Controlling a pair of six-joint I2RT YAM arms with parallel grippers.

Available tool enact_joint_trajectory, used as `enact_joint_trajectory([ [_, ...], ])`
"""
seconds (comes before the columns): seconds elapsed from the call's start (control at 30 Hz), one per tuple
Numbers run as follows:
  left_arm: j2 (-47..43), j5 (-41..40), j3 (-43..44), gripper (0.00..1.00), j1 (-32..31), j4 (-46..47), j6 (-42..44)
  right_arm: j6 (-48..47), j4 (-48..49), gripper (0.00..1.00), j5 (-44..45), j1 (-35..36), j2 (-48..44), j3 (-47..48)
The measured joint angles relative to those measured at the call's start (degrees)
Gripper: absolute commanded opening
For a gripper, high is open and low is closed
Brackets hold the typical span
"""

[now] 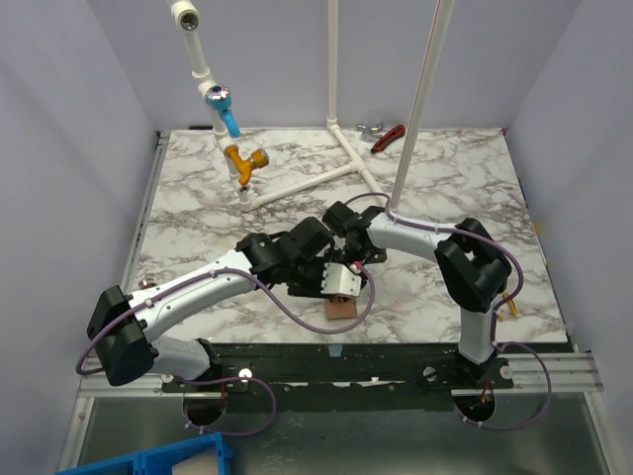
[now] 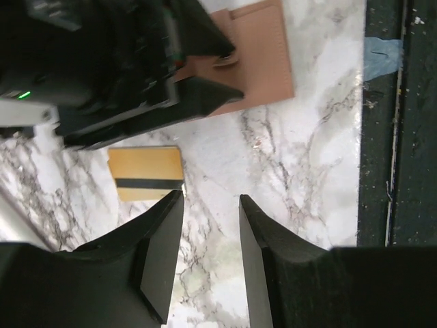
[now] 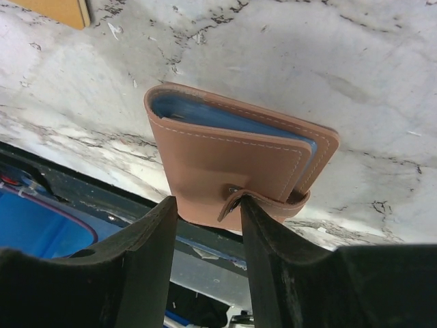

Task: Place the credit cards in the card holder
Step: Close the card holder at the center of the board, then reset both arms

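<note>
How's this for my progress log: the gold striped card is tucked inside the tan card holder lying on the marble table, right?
Not quite: the gold striped card lies on the marble table apart from the tan card holder, not inside it, as the left wrist view shows.

The marble table (image 1: 445, 188) has a folded brown card holder (image 1: 342, 309) at 6 o'clock by its near edge, a gold card (image 2: 145, 173) with a dark stripe lying flat near it, white pipes (image 1: 326, 173) at 12 o'clock and a red-handled tool (image 1: 388, 138) at 1 o'clock.
</note>
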Motion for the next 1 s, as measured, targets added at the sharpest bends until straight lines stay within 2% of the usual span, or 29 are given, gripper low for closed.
enact_joint_trajectory([
  [0.07, -0.7, 0.9, 1.1, 0.45, 2.3, -0.5, -0.8, -0.1, 0.0, 0.47, 0.6, 0.4, -0.2, 0.2],
  [0.1, -1.3, 1.4, 1.5, 0.56, 3.8, -0.8, -1.2, -0.1, -0.1, 0.47, 0.9, 0.5, -0.3, 0.3],
  [0.17, -2.7, 2.1, 1.8, 0.56, 6.4, -1.2, -2.2, -0.4, -0.5, 0.48, 1.6, 0.6, -0.3, 0.8],
  [0.2, -3.4, 2.2, 1.8, 0.68, 7.3, -1.5, -2.7, -0.5, -0.7, 0.49, 1.9, 0.7, -0.3, 1.0],
  [0.23, -4.0, 2.4, 1.8, 0.94, 8.1, -1.7, -2.9, -0.8, -0.9, 0.50, 2.3, 0.9, -0.3, 1.3],
  [0.27, -4.7, 2.4, 1.8, 0.98, 8.6, -2.1, -3.1, -1.0, -1.1, 0.51, 2.8, 1.1, -0.3, 1.5],
  [0.6, -9.0, 1.0, -1.8, 0.98, 10.4, -1.9, -6.6, -3.4, -0.1, 0.66, 7.8, 1.1, -2.1, 6.0],
  [0.7, -10.3, -0.2, -2.9, 0.98, 12.0, -1.0, -7.4, -3.8, -0.1, 0.74, 7.9, 1.0, -3.7, 8.9],
  [0.77, -11.9, -1.2, -3.3, 0.98, 13.9, -0.1, -8.0, -4.0, -0.1, 0.80, 7.9, 1.0, -4.9, 10.5],
  [0.87, -15.0, -1.9, -3.3, 0.98, 17.9, 1.3, -9.0, -5.0, 0.1, 0.99, 7.9, 1.0, -8.6, 11.6],
  [1.0, -19.6, -2.4, -3.3, 0.98, 25.1, 3.5, -11.2, -5.7, 0.8, 1.00, 9.2, 0.0, -13.1, 11.1],
])
